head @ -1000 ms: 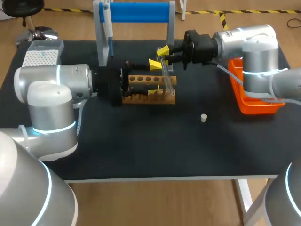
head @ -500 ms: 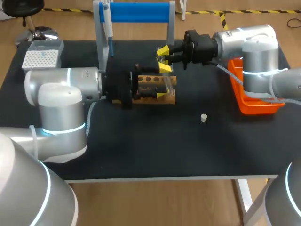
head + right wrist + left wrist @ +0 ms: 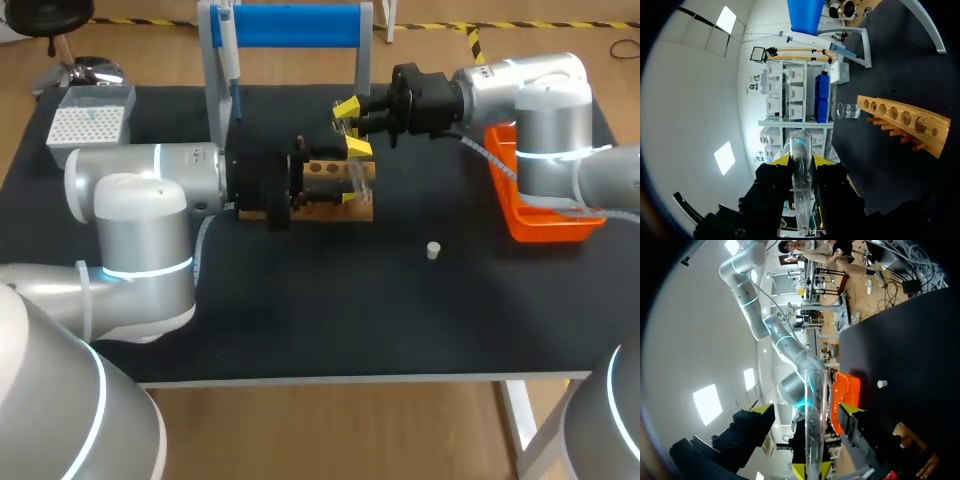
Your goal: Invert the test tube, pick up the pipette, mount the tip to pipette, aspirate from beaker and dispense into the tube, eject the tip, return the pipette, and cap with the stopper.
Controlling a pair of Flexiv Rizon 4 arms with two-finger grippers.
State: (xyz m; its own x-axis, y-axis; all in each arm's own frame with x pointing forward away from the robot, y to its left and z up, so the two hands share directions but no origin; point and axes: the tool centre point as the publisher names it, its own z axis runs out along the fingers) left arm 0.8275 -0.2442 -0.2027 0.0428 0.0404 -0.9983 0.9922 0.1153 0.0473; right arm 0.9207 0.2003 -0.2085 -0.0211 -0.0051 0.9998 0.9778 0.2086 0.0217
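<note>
My right gripper [image 3: 348, 116] is shut on the upper end of a clear test tube [image 3: 362, 180], which slants down over the wooden rack [image 3: 330, 205]. In the right wrist view the tube [image 3: 801, 185] stands clamped between the yellow tips of that gripper [image 3: 800, 161]. My left gripper [image 3: 352, 174] comes in from the left and is open, one finger on each side of the tube [image 3: 812, 425] with a gap to each. The pipette [image 3: 230, 60] hangs on the blue stand [image 3: 290, 25]. A beaker [image 3: 847, 111] sits beyond the rack [image 3: 905, 122]. The small stopper [image 3: 433, 250] lies on the mat.
An orange tray [image 3: 540, 215] sits at the right edge under my right arm. A tip box [image 3: 90, 120] stands at the back left corner. The stand's uprights rise just behind the rack.
My left arm has slid right along the rack, bringing its fingers around the tube. Its fingers have narrowed a little. The right arm and the tube have stayed put.
</note>
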